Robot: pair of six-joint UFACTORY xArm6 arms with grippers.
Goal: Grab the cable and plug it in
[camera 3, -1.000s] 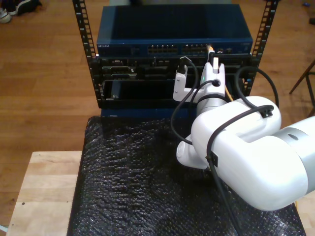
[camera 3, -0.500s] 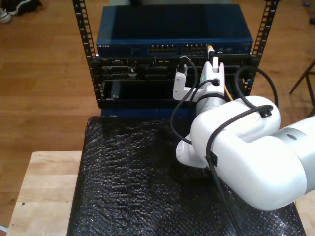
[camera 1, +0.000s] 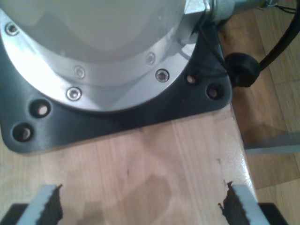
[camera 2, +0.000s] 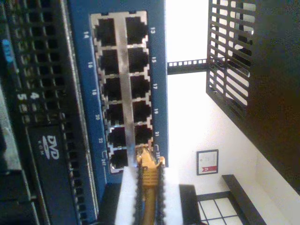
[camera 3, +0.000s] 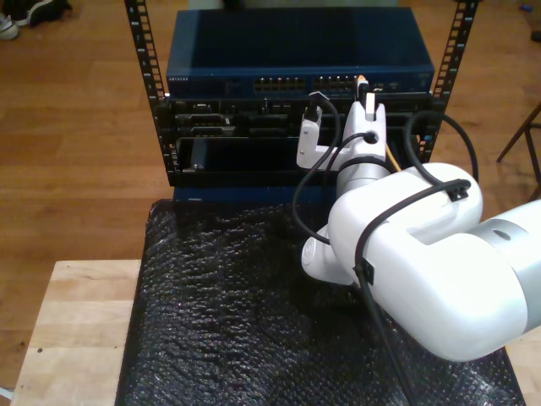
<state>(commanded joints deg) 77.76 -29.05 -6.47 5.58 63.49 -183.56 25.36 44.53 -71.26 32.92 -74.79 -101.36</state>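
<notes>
Second gripper (camera 2: pixel 149 197): jaws clamped on cable (camera 2: pixel 149 180)
Cable: plug tip at network switch (camera 3: pixel 211 63) port block's end, nearer than a second ago
Meaning: insertion imminent
First gripper (camera 1: pixel 140 206): jaws wide, empty

Soft indoor light; second wrist view's background glares white, slightly blurred.

cable (camera 2: pixel 149 180) tip hidden at the switch (camera 2: pixel 117 93) port, seating unclear, claw edge-cropped
</notes>
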